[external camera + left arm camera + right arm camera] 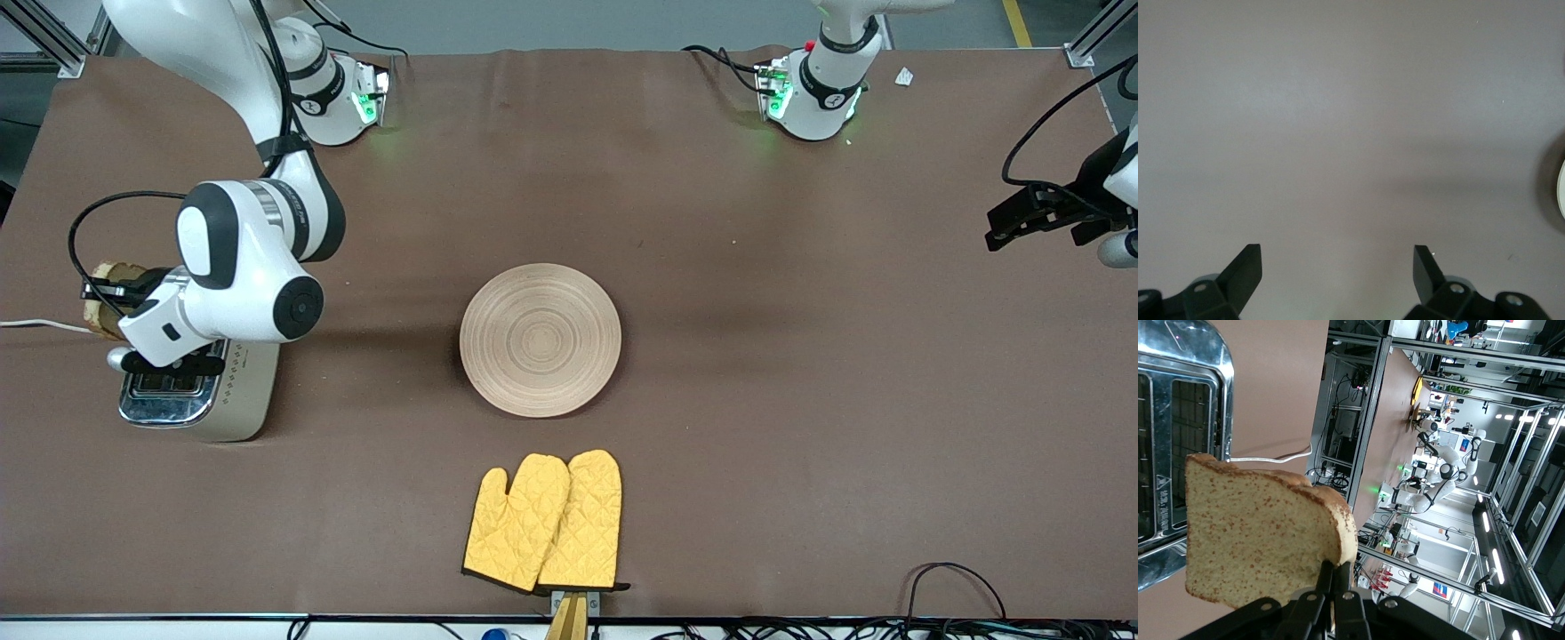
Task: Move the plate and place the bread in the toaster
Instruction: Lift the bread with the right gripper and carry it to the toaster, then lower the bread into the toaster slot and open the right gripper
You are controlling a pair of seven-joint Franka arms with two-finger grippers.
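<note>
My right gripper (pixel 120 289) is shut on the bread (pixel 100 318), a speckled brown slice, and holds it on edge in the air just off the toaster's (pixel 238 400) cord end. In the right wrist view the fingers (pixel 1336 577) pinch the bread's (pixel 1258 533) crust edge, with the toaster's chrome top and two slots (pixel 1178 420) close beside it. The pale wooden plate (pixel 540 340) lies empty at the table's middle. My left gripper (pixel 1013 227) is open and empty over bare table at the left arm's end, and its fingers (pixel 1245 273) are spread wide.
A pair of yellow oven mitts (pixel 547 520) lies nearer to the front camera than the plate, at the table's edge. The toaster's white cord (pixel 36 324) runs off the right arm's end of the table.
</note>
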